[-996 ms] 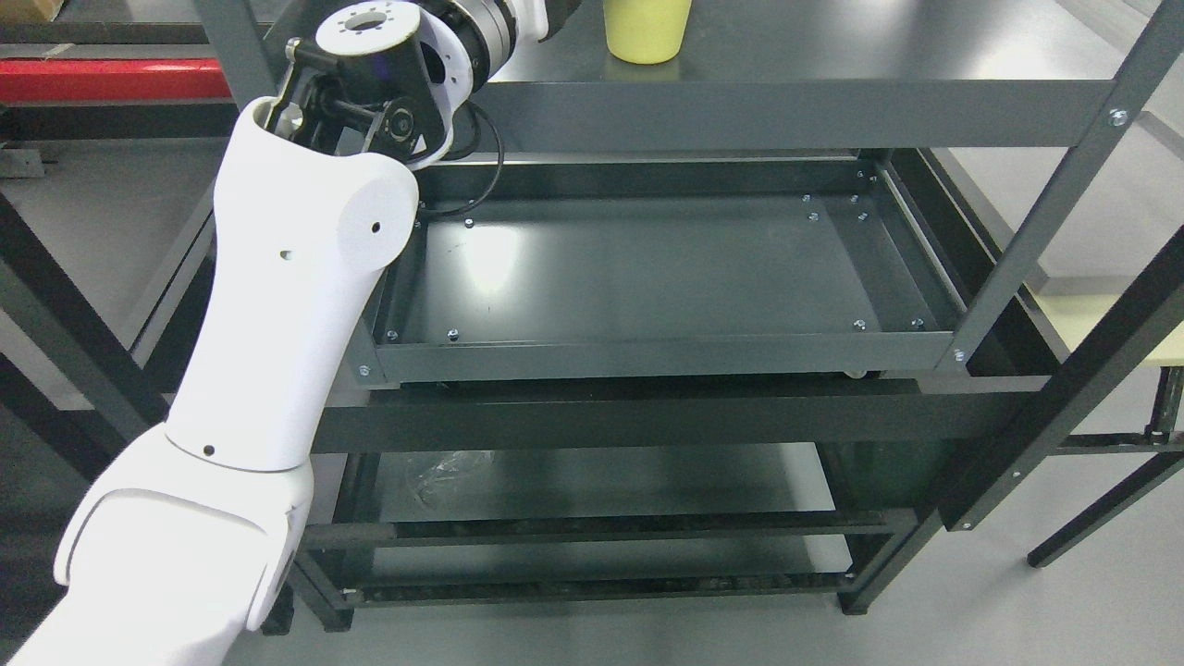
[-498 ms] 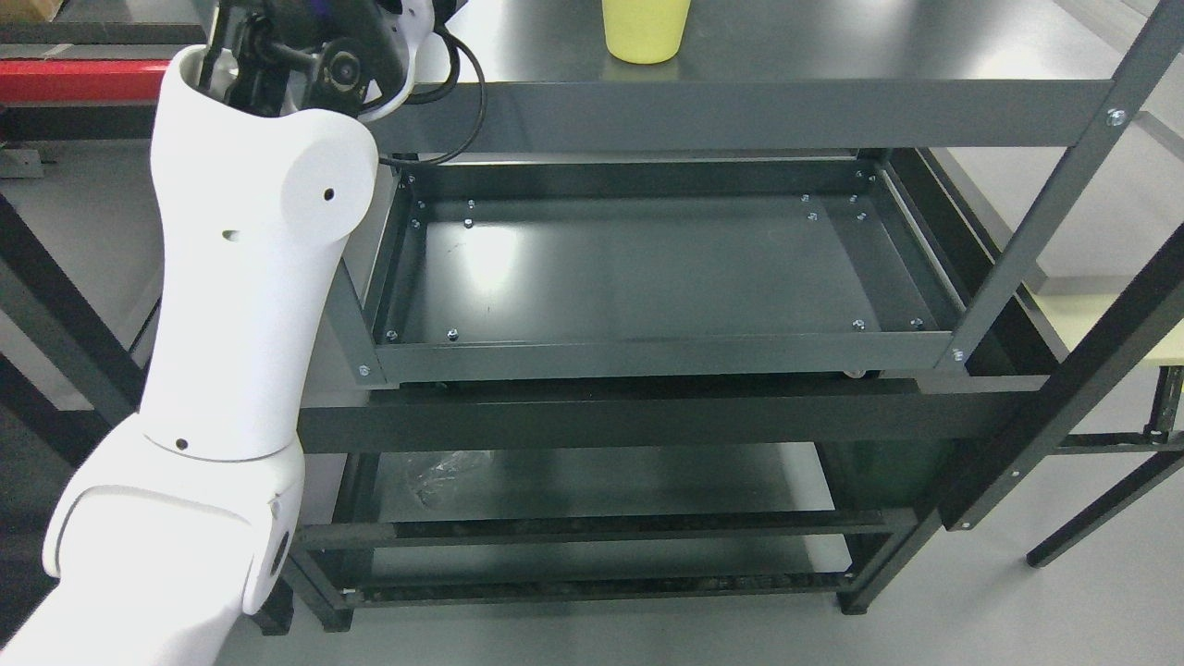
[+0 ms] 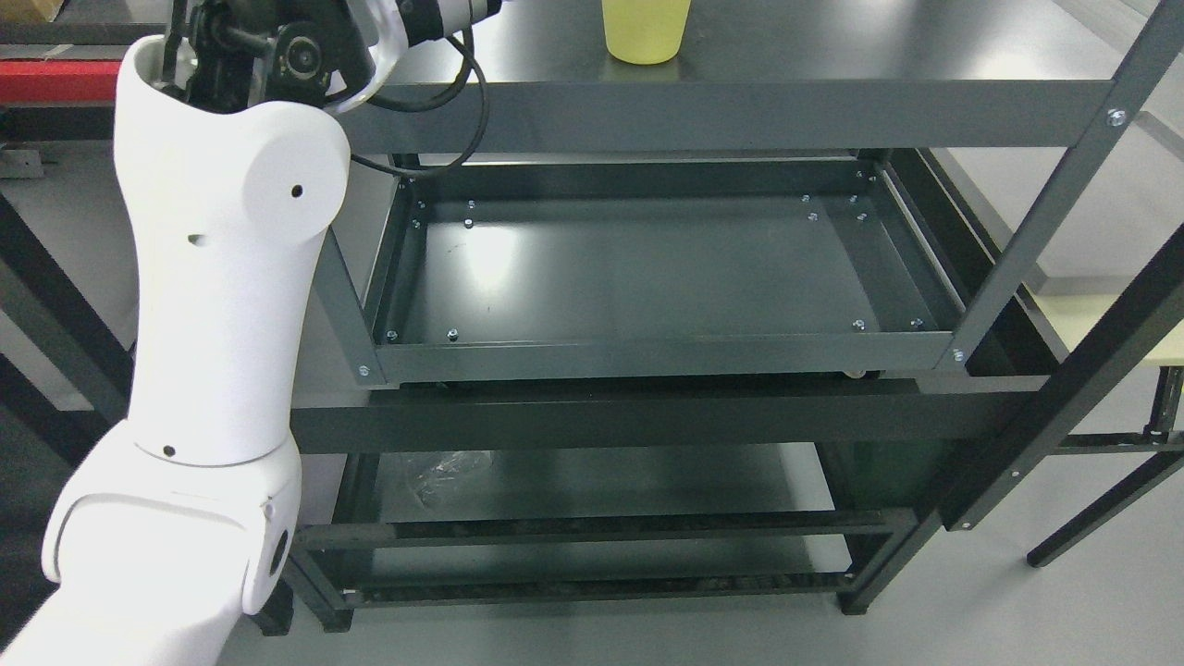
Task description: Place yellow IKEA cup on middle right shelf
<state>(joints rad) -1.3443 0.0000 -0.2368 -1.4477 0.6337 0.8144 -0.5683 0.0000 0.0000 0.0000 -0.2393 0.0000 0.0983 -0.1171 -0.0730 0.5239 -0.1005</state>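
A yellow cup (image 3: 645,30) stands upright on the upper dark shelf (image 3: 832,46) at the top of the head view, its top cut off by the frame edge. My left arm (image 3: 217,305) rises from the lower left, and its forearm leaves the picture at the top left, well left of the cup. The hand itself is out of frame. Below the upper shelf lies a dark metal tray shelf (image 3: 666,356) with nothing on it. No right arm shows.
Dark uprights of the rack (image 3: 1045,222) run diagonally at the right. A lower shelf (image 3: 592,486) holds a bit of clear plastic film (image 3: 444,476). A red bar (image 3: 51,79) lies at the top left, and a pale table corner (image 3: 1124,328) shows at the right edge.
My left arm has swung left and upward; its elbow joint and wrist have moved away from the cup toward the top-left corner. The cup has stayed where it was.
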